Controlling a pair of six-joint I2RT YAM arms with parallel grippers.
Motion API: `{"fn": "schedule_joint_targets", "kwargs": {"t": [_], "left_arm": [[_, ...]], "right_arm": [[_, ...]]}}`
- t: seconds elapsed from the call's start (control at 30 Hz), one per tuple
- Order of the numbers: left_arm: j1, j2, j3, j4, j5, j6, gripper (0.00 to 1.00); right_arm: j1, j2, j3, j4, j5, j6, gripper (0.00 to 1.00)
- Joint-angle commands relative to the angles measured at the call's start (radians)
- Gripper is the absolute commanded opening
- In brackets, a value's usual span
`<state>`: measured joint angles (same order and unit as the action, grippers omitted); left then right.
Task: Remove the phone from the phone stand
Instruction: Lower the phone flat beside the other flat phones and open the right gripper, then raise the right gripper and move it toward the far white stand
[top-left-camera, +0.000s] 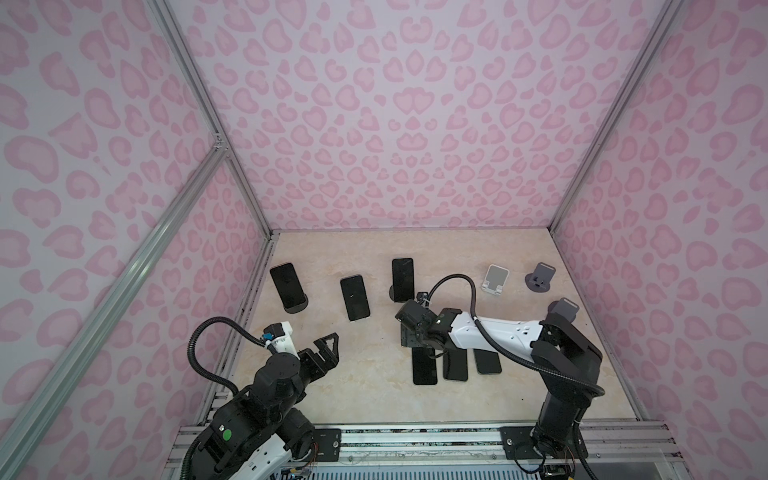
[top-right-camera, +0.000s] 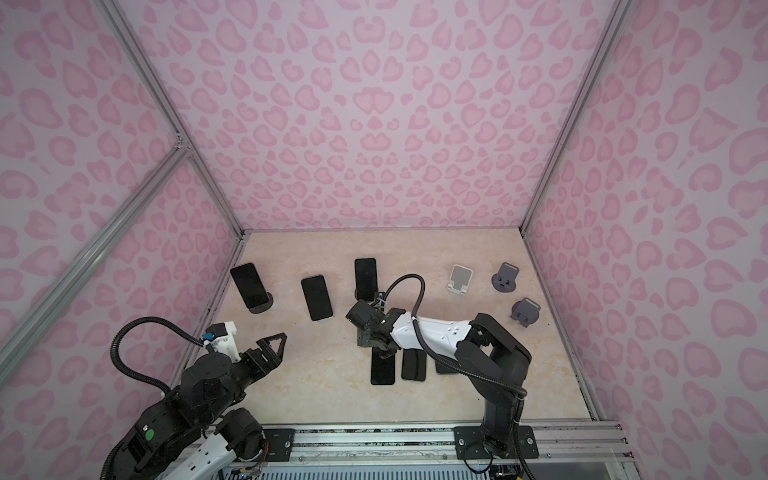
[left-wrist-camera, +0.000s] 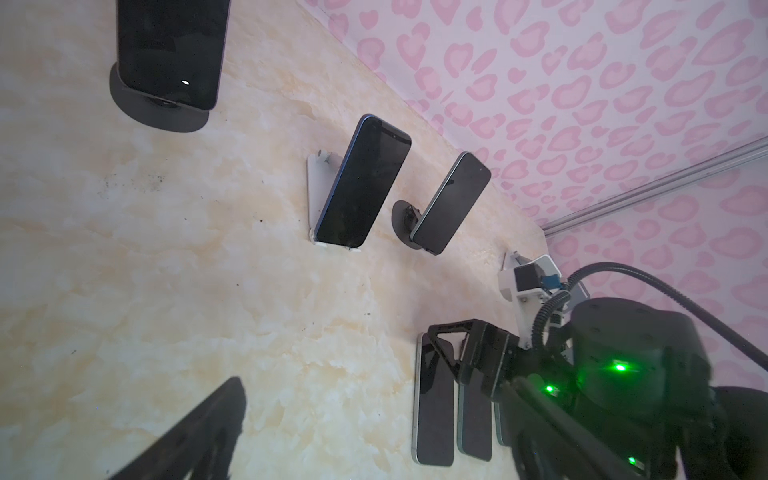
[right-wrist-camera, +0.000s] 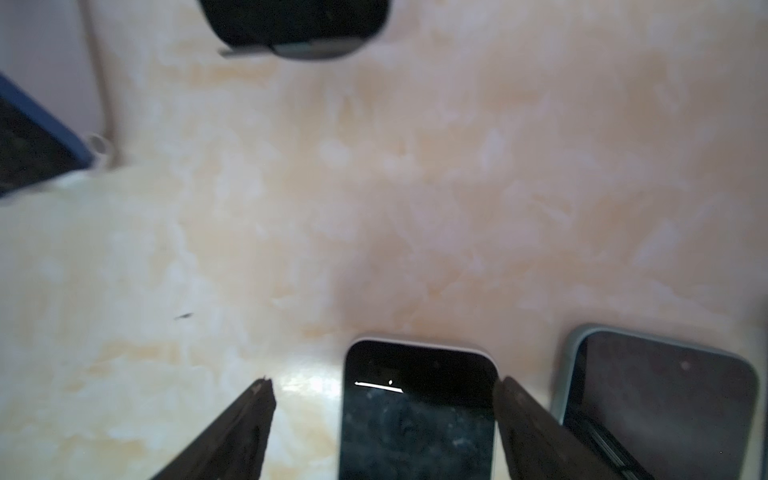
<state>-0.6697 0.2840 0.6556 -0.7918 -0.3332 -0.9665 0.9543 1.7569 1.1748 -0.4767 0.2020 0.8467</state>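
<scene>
Straddling flat phone (right-wrist-camera: 417, 415), right fingers (right-wrist-camera: 245, 424) spread wide; left fingers (left-wrist-camera: 203, 424) parted.

Three walls (top-left-camera: 415, 104) covered in a pale lilac sheet with a pink leopard-spot print enclose the cell, joined at the corners by aluminium profile posts (top-left-camera: 197, 75). The tabletop (top-left-camera: 353, 395) has a cream marble-pattern surface under even, diffuse light. An aluminium rail (top-left-camera: 415, 440) runs along its near edge

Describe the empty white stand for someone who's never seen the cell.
Along the back wall, scan the row of stands rightward. The white stand sits between a propped phone and a grey stand. It is the only empty white one.
</scene>
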Motion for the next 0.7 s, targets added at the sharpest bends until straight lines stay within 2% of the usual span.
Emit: {"fn": "schedule_joint_targets", "kwargs": {"t": [0.0,0.23,0.33,0.5,0.67], "left_arm": [[0.001,0.04,0.047,-0.019,-0.027,-0.001,1.0],[0.002,0.13,0.074,-0.019,0.008,-0.071,1.0],[0.001,0.155,0.073,-0.025,0.033,-0.118,0.99],[0.002,0.177,0.067,-0.043,0.069,-0.172,0.95],[0.002,0.183,0.035,-0.045,0.102,-0.2,0.93]], "right_arm": [[0.003,-0.075,-0.006,-0.035,0.004,-0.077,0.88],[0.003,-0.272,-0.075,-0.049,0.024,-0.165,0.88],[-0.002,-0.358,-0.12,-0.06,0.054,-0.164,0.89],[-0.012,-0.502,-0.21,-0.007,-0.001,-0.168,0.88],[-0.014,-0.586,-0.285,0.019,0.06,-0.167,0.89]]}}
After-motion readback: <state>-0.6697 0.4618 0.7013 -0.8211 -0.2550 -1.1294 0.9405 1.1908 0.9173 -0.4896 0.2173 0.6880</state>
